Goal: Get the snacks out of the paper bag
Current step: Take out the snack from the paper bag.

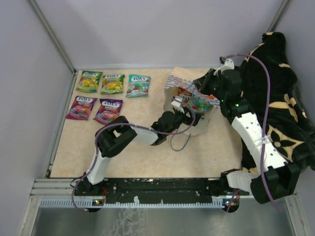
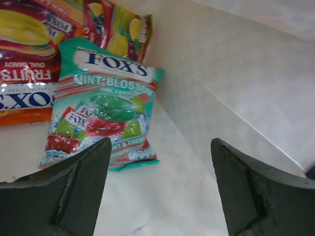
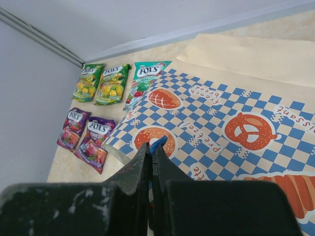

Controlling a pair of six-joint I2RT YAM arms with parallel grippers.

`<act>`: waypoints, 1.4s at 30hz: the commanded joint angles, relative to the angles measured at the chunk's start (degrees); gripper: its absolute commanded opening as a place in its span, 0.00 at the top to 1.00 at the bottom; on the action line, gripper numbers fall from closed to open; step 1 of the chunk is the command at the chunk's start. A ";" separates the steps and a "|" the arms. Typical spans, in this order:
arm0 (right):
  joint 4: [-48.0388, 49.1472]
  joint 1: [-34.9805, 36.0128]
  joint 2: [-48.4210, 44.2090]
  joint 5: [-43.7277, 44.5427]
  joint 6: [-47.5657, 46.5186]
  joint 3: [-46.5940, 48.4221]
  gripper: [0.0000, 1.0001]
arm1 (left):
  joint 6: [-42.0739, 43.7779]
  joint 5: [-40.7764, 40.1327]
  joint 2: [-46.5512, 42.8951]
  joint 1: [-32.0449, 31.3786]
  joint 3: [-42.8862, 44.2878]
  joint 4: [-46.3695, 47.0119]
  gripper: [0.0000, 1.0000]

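The paper bag (image 1: 173, 84) lies on its side at mid-table, its checkered face (image 3: 221, 123) up. My right gripper (image 3: 152, 150) is shut on the bag's blue cord handle (image 3: 159, 144), at the bag's upper edge (image 1: 196, 88). My left gripper (image 1: 183, 107) reaches into the bag's mouth, open (image 2: 161, 145) with nothing between its fingers. Just ahead of it inside lie a teal mint snack (image 2: 106, 108), a red fruit packet (image 2: 24, 73) and one more packet (image 2: 118, 29). Several snacks lie out on the table: green (image 1: 89, 81), yellow-green (image 1: 112, 83), teal (image 1: 138, 85), purple (image 1: 81, 107) and purple (image 1: 108, 111).
A black-and-tan blanket (image 1: 280, 98) is heaped at the right, behind my right arm. Grey walls close the table's back and left sides. The bag's pale inner wall (image 2: 236, 78) rises right of the left fingers.
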 commanded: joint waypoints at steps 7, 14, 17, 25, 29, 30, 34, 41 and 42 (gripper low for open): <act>1.04 -0.52 -1.79 0.89 -1.18 0.45 0.99 | -9.36 -1.46 8.80 7.06 14.73 -14.52 0.18; 1.67 -0.50 -1.41 0.89 -1.57 -0.23 0.99 | -9.46 13.12 15.79 11.63 25.08 -26.25 0.28; 2.06 -0.50 -1.27 0.89 -1.63 -0.52 0.99 | -8.40 17.26 17.24 12.10 26.14 -27.00 0.31; 3.35 -0.50 -0.62 0.20 -1.43 -1.24 0.99 | -7.86 23.44 20.98 12.50 30.96 -31.86 0.42; 3.46 -0.51 -0.74 0.37 -1.48 -1.50 0.98 | -8.96 27.05 20.14 12.50 29.03 -27.24 0.59; 3.39 -0.50 -0.77 0.49 -1.49 -1.50 0.98 | -9.17 27.79 19.23 12.50 28.18 -25.87 0.64; 3.39 -0.51 -0.85 0.87 -1.58 -1.50 0.98 | -9.04 30.71 14.49 12.59 23.25 -20.68 0.80; 4.08 -0.51 -0.25 0.44 -0.96 -1.21 0.98 | -6.44 34.55 2.18 12.59 10.42 -16.41 1.00; 4.08 -0.50 -0.16 0.46 -0.96 -1.02 0.98 | -6.48 35.46 -0.10 12.64 8.23 -15.73 1.00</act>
